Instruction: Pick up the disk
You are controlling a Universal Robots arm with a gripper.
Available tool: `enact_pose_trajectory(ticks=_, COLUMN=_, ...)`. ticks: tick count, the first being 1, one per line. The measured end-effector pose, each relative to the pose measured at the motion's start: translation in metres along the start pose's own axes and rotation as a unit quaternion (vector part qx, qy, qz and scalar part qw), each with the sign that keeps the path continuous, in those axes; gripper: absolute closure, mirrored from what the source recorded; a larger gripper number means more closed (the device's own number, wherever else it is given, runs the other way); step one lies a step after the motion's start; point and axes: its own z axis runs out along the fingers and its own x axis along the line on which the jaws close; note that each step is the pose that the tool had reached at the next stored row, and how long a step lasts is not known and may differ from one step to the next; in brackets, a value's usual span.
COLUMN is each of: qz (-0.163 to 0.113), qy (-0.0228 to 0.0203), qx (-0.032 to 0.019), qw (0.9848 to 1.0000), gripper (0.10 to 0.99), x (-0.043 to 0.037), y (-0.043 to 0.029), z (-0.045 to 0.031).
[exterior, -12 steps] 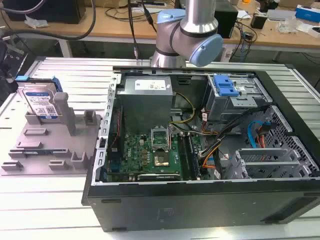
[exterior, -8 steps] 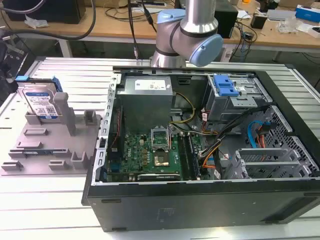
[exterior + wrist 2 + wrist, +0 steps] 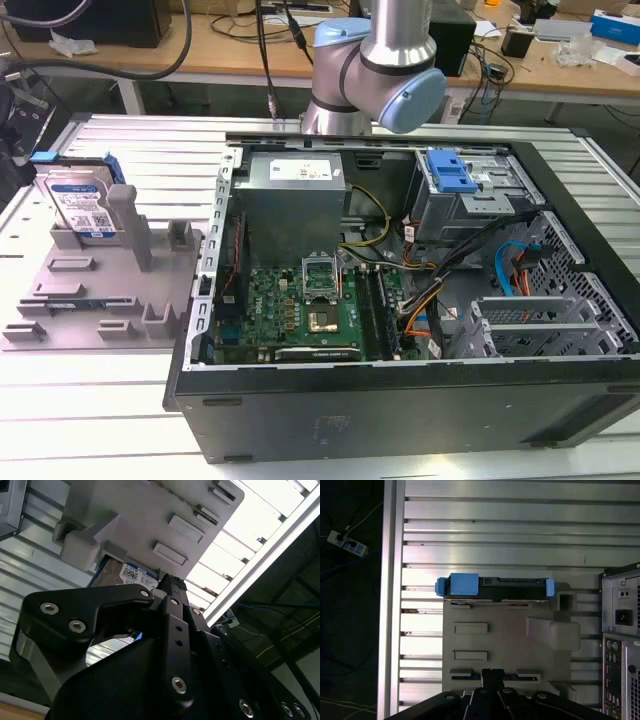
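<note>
The disk [image 3: 84, 204] stands on edge in a slot at the far end of the grey fixture plate [image 3: 95, 292], on the exterior view's left. Its white-and-blue label faces the camera and blue rails run along its sides. In the first wrist view the disk [image 3: 495, 587] appears edge-on, with a blue rail at each end. My gripper [image 3: 492, 675] hangs shut and holds nothing, up near the disk's end of the plate. In the second wrist view, part of the disk's label [image 3: 134, 574] peeks out past the black gripper [image 3: 167, 584].
An open computer case [image 3: 400, 300] lies just right of the fixture plate in the exterior view, with a blue drive-bay bracket [image 3: 450, 172] inside. Upright posts [image 3: 132, 225] rise from the plate near the disk. The slatted metal table [image 3: 495, 530] ends at a rail [image 3: 390, 600].
</note>
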Motion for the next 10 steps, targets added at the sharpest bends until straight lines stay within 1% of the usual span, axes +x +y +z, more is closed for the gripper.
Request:
enact_pose_trajectory(ticks=2, qz=-0.006, qy=0.0002, qx=0.0, qw=1.0, gripper=0.98, x=0.0001, y=0.0, z=0.0)
enact_pose_trajectory(ticks=3, qz=-0.021, qy=0.0008, qx=0.0001, qw=0.9998, gripper=0.98, x=0.0002, y=0.0, z=0.0)
enact_pose_trajectory(ticks=4, qz=-0.043, qy=0.0015, qx=0.0, qw=0.9991, gripper=0.98, x=0.0002, y=0.0, z=0.0001)
enact_pose_trajectory(ticks=5, qz=-0.078, qy=0.0029, qx=0.0001, qw=0.997, gripper=0.98, x=0.0001, y=0.0, z=0.0003)
enact_pose_trajectory(ticks=8, qz=-0.109, qy=0.0041, qx=0.0001, qw=0.994, gripper=0.98, x=0.0001, y=0.0, z=0.0005)
enact_pose_trajectory(ticks=10, qz=-0.13, qy=0.0049, qx=0.0001, qw=0.9916, gripper=0.98, x=0.0001, y=0.0, z=0.0007)
